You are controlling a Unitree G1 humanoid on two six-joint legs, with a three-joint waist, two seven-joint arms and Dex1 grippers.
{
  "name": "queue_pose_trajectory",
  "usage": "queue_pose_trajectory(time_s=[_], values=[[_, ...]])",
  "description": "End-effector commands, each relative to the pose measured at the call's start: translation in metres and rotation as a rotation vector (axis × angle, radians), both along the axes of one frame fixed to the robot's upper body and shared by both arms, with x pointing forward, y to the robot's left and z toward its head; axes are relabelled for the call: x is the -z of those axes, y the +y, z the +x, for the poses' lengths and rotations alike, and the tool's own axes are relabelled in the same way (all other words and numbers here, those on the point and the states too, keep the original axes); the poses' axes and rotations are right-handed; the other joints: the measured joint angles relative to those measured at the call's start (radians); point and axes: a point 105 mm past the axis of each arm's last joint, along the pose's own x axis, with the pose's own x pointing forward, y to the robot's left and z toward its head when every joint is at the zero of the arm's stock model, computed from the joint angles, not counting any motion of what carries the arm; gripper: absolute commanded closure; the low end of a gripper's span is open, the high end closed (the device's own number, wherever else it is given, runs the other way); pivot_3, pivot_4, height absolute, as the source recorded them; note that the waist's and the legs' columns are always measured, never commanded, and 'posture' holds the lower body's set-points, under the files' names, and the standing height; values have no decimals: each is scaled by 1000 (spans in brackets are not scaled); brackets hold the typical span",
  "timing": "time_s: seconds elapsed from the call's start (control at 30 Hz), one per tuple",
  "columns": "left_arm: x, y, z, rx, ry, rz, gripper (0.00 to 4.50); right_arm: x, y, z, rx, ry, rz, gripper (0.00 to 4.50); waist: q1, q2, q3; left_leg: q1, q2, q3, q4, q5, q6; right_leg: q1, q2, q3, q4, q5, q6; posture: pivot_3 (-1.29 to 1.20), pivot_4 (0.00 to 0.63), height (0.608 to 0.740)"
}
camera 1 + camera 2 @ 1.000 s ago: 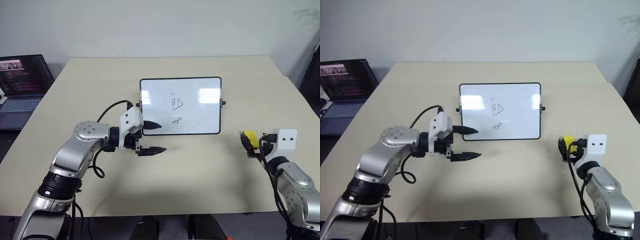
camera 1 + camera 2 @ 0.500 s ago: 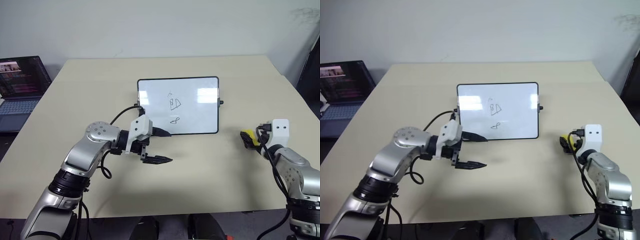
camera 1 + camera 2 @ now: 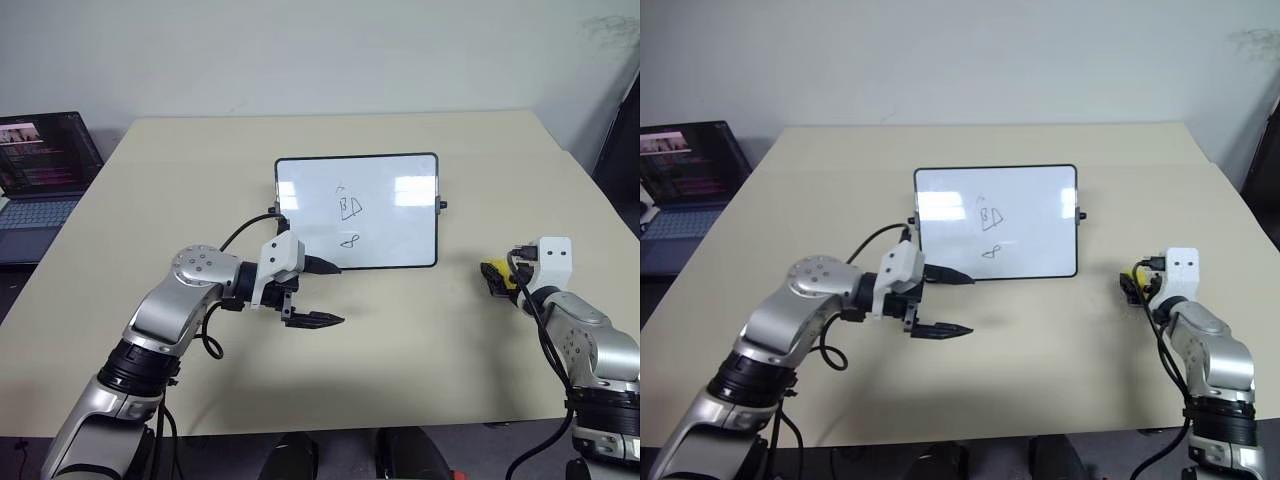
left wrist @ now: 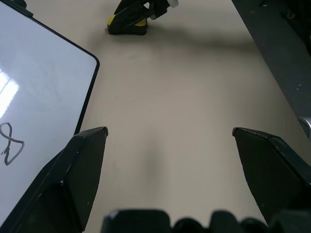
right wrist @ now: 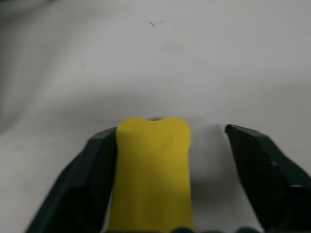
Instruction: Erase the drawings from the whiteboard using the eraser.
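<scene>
A beige table (image 3: pixel 400 360) carries the whiteboard (image 3: pixel 400 240) at its centre, the drawings (image 3: pixel 350 208) unreadable doodles. The left gripper (image 3: pixel 322 293) hovers spread beside it. At the right, the right gripper (image 5: pixel 172 179) straddles the eraser (image 5: pixel 151 170), 1 finger (image 5: pixel 92 174) touching, the other apart.

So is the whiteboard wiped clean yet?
Not yet. The whiteboard stands propped up with the drawings on it, and the eraser sits off to its side.

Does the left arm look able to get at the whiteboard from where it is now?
Probably yes: the left gripper hangs open beside the whiteboard, at its near corner, with one finger at its edge.
</scene>
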Motion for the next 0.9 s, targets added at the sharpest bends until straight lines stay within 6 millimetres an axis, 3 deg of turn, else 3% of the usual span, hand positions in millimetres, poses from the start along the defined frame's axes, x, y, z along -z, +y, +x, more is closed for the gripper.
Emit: queue_pose_trajectory(time_s=[0.03, 0.13, 0.4, 0.5, 0.63, 0.9], values=[[-7, 2, -1, 1, -42, -14, 0, -7, -5, 1, 16, -26, -3, 2116, 0, 0, 0, 0, 0, 0, 0, 0, 0, 0, 0, 0, 0, 0, 0, 0, 150, 740], [-7, 3, -1, -2, -41, -13, 0, -6, -5, 0, 18, -24, 0, 3006, 0, 0, 0, 0, 0, 0, 0, 0, 0, 0, 0, 0, 0, 0, 0, 0, 150, 740], [-4, 6, 0, -49, -16, -25, 0, -7, 0, -1, 9, -35, 42, 3030, 0, 0, 0, 0, 0, 0, 0, 0, 0, 0, 0, 0, 0, 0, 0, 0, 150, 740], [-5, 14, 3, -105, -8, -36, 0, -17, 8, -1, -27, -81, 46, 3031, -1, 0, 0, 0, 0, 0, 0, 0, 0, 0, 0, 1, 0, 0, 0, 0, 150, 740], [-5, 31, 8, -219, 0, -54, 0, -54, 43, -8, -194, -243, -60, 3032, -2, 0, 0, 0, 1, 0, 0, 0, 0, -1, 1, 1, 1, 0, 0, 0, 150, 740], [-18, 54, 33, -436, -43, -104, 0, -91, 128, 0, -476, -467, -322, 3033, -3, 0, 0, 1, 1, 2, 1, 0, 0, -1, 1, 0, 1, 0, 1, 0, 150, 740]])
